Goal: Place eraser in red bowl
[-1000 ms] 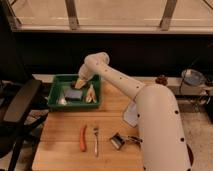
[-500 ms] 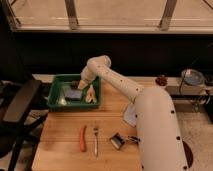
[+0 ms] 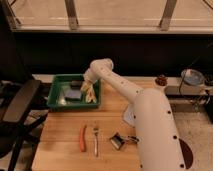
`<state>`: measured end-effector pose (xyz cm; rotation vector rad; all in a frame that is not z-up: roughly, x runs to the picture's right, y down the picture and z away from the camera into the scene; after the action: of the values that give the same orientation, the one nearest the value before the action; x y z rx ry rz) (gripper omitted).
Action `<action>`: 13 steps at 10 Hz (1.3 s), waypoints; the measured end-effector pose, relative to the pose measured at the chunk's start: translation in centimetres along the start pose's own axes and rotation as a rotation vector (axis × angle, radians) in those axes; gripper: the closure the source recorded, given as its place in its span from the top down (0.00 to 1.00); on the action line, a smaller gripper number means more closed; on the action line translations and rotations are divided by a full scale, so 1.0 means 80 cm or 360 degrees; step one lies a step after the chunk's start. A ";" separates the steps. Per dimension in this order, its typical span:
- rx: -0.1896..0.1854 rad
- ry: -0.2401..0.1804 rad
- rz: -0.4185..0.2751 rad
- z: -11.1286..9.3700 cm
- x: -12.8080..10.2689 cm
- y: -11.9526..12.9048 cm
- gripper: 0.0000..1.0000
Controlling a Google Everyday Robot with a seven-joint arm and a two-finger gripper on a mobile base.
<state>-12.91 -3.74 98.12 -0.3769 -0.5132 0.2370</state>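
Over the green bin [image 3: 56,97] the gripper [image 3: 89,92] hangs wide and empty — seemingly the reach step; next, descend onto the eraser [image 3: 75,82] at its ten o'clock and close.

Green tray [image 3: 55,91], blue pad [image 3: 71,93], orange stick [image 3: 82,138]; cream jaws over tray.
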 end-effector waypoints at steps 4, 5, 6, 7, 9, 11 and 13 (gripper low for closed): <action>0.0019 -0.0068 -0.0038 0.008 0.012 -0.007 0.65; 0.0021 -0.0102 -0.0046 0.013 0.012 -0.007 0.65; 0.0022 -0.0125 -0.0049 0.015 0.011 -0.008 0.65; 0.0021 -0.0154 -0.0052 0.019 0.012 -0.010 0.65; 0.0006 -0.0189 -0.0055 0.026 0.015 -0.010 0.65; -0.0026 -0.0211 -0.0061 0.036 0.013 -0.006 0.65; -0.0073 -0.0234 -0.0071 0.046 0.008 0.000 0.64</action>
<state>-14.22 -2.47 101.35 -0.3941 -0.6717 0.2107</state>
